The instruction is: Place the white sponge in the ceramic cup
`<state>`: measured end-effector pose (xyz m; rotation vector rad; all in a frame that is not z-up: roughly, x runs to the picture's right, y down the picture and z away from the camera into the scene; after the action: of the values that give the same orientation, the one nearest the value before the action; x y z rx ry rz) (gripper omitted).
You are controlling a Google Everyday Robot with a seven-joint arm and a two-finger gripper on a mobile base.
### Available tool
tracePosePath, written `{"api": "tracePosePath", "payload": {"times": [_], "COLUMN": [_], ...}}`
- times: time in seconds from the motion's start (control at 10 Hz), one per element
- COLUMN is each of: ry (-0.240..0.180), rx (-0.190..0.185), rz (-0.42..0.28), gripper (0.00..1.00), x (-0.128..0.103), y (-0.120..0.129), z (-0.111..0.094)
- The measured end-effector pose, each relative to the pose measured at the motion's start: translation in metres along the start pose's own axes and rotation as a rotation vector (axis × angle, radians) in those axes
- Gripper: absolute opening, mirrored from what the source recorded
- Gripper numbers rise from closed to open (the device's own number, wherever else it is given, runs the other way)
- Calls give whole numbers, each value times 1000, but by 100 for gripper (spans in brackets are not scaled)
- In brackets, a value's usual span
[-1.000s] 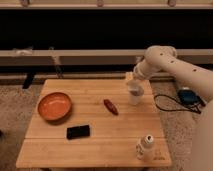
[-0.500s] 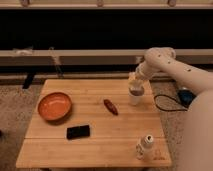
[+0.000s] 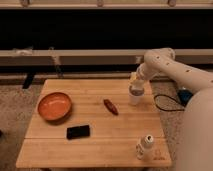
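Observation:
The ceramic cup point(image 3: 135, 97), small, white and round, stands upright near the far right of the wooden table point(image 3: 100, 147). My gripper point(image 3: 136, 86) hangs straight over the cup, its tip close to the rim, with the white arm reaching in from the right. A small pale patch point(image 3: 133, 76) shows against the gripper's upper part at the table's far edge. It may be the white sponge, but I cannot tell whether it is held, and nothing of the cup's inside is visible.
An orange bowl point(image 3: 54, 106) sits at the left. A black phone point(image 3: 78, 132) lies in front of it. A dark red oblong object point(image 3: 111, 106) lies mid-table, left of the cup. A small white capped bottle point(image 3: 145, 146) stands at the front right corner. A black cable point(image 3: 167, 104) runs on the floor to the right.
The gripper has shifted slightly and settled closer over the cup. The cup and the other objects have not moved.

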<state>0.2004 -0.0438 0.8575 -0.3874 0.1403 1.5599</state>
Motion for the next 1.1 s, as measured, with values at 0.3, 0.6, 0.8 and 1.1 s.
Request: {"api": "tracePosePath", "payload": {"times": [0.3, 0.6, 0.8, 1.1], "ry": [-3, -2, -3, -11], "rx": [14, 17, 17, 14], "rz": [8, 7, 3, -9], "gripper": [68, 80, 80, 80], "x": [4, 6, 7, 6], "y": [-7, -7, -5, 0], "z": [1, 1, 1, -2]}}
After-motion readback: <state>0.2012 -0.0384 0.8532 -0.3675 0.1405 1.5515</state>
